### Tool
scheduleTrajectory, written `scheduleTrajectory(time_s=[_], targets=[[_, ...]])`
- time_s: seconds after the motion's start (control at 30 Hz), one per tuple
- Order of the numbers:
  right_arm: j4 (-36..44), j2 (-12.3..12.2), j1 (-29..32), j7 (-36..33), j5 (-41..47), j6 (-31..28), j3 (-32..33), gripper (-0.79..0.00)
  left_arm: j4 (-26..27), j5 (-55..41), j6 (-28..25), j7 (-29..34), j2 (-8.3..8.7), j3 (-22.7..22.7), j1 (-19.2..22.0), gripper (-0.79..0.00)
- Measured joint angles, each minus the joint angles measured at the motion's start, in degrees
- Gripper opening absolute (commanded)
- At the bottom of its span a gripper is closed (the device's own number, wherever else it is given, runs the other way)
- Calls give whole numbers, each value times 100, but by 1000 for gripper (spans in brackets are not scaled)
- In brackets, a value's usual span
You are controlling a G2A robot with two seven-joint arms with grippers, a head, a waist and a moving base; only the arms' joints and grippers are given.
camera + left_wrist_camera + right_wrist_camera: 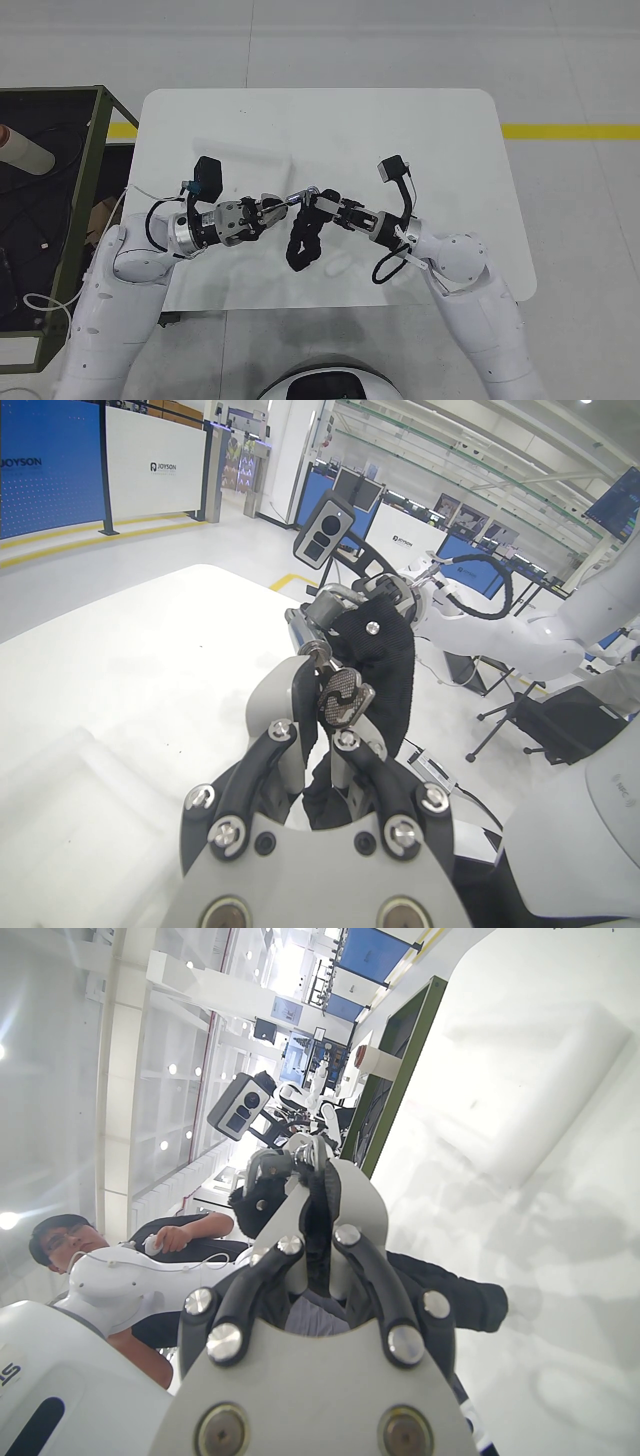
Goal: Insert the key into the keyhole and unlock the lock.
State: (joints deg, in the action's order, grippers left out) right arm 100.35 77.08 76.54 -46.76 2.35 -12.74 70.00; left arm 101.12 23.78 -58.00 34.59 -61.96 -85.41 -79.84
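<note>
White table (400, 130) lay under both arms, which met at the centre of the top view. At the middle of the left wrist view, the left gripper (325, 680) was clamped on the key (345, 700). Its blade looked already seated in the keyhole (316, 647) of the lock (325, 607). The right gripper (317, 1183) was closed on the lock through its black fabric sleeve (250, 1208), with the lock body raised off the table. Insertion seemed done, so turning was the step in hand. The next move called for rolling the left wrist about the key's axis while the right braced the lock.
</note>
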Motion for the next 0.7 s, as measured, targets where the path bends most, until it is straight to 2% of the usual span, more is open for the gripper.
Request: scheduleTrajectory(time_s=[0.2,0.37,0.6,0.7], targets=[[0,0,0,0,0,0,0,-785,193,274,8,-151,-1,-77,-43,-785],[121,-15,98,154,-159,94,-51,-785,655,1665,0,-841,7,-197,-140,-785],[183,-51,82,222,-334,246,-86,-785,851,3518,0,-1945,121,-145,-194,-785],[163,-64,71,240,-345,272,-101,-785,911,4459,0,-2614,198,-116,-222,-785]])
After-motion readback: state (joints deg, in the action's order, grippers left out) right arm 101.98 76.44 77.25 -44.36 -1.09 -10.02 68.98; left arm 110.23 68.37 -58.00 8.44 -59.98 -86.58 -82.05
